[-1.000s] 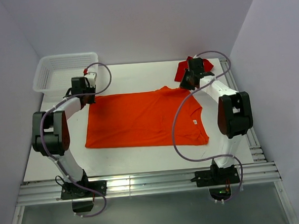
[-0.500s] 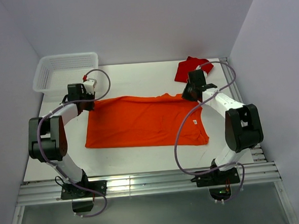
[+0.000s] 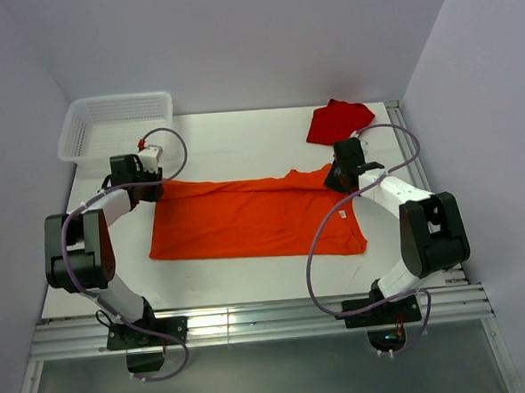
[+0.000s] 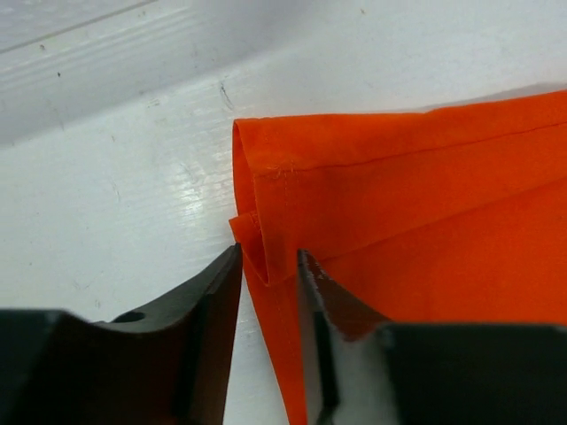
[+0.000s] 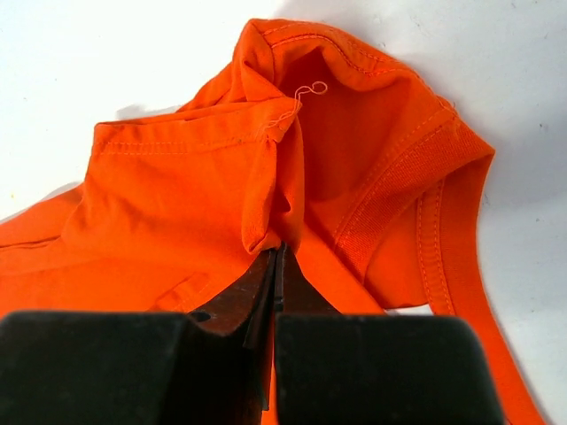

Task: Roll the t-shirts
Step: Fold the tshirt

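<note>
One orange t-shirt, one red t-shirt, one basket on worktop.
Orange central, red at far right corner; left fingers apart astride orange hem, right fingers clamped on orange neckline.

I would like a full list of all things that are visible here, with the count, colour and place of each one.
orange t-shirt: one, bright orange, spread on the middle of the table, far edge folded over
red t-shirt: one, dark red, crumpled at the far right corner
basket: one, white, far left corner
table: one, white, under everything
left gripper: one, black, jaws slightly apart around the orange shirt's folded far left corner
right gripper: one, black, shut on cloth near the collar
</note>
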Action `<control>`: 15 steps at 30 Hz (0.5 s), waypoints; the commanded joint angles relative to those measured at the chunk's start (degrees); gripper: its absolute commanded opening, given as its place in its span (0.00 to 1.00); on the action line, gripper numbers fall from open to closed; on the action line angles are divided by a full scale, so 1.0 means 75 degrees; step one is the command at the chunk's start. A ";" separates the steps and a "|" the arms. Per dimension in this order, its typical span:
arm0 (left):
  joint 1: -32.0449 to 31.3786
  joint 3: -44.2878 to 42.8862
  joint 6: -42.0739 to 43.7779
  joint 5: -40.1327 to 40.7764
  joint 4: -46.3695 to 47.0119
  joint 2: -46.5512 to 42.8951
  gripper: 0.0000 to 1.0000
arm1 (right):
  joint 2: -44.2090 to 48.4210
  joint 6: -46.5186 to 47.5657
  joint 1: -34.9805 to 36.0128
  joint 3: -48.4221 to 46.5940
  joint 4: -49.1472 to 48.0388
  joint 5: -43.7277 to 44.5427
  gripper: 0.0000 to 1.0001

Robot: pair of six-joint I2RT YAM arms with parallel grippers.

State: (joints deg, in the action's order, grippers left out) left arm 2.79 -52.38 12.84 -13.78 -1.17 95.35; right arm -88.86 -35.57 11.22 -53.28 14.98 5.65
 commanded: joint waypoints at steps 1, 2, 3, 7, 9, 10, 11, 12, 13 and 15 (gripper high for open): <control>0.0085 -0.0234 -0.0060 -0.0400 0.0179 -0.0409 0.38 | 0.0118 -0.0097 0.0015 0.0060 -0.0415 0.0243 0.00; 0.0085 -0.0339 -0.0083 -0.0447 -0.0018 -0.0432 0.40 | 0.0094 -0.0097 0.0015 0.0072 -0.0427 0.0231 0.00; 0.0085 -0.0410 -0.0130 -0.0483 -0.0078 -0.0432 0.40 | 0.0048 -0.0097 0.0027 0.0084 -0.0474 0.0219 0.00; 0.0085 -0.0808 -0.0282 -0.0588 -0.0359 -0.0094 0.41 | -0.0035 -0.0120 0.0015 0.0107 -0.0568 0.0173 0.00; 0.0085 -0.1008 -0.0375 -0.0588 -0.0453 0.0036 0.41 | -0.0081 -0.0109 0.0015 0.0107 -0.0603 0.0172 0.00; 0.0085 -0.1066 -0.0411 -0.0600 -0.0465 0.0153 0.41 | -0.0093 -0.0109 0.0004 0.0107 -0.0615 0.0161 0.00; 0.0085 -0.1160 -0.0435 -0.0646 -0.0465 0.0200 0.41 | -0.0117 -0.0109 0.0015 0.0107 -0.0615 0.0149 0.00; 0.0097 -0.1207 -0.0528 -0.0659 -0.0477 0.0235 0.41 | -0.0140 -0.0109 0.0015 0.0084 -0.0650 0.0126 0.00; 0.0086 -0.1242 -0.0552 -0.0693 -0.0489 0.0329 0.42 | -0.0152 -0.0109 0.0027 0.0096 -0.0662 0.0114 0.00; 0.0085 -0.1429 -0.0657 -0.0694 -0.0582 0.0469 0.41 | -0.0199 -0.0120 0.0015 0.0072 -0.0650 0.0114 0.00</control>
State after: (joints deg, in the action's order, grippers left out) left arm 3.29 -60.42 9.98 -17.02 -4.25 97.27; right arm -89.52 -36.18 11.22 -52.93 12.38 5.58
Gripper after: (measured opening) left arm 0.416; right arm 0.007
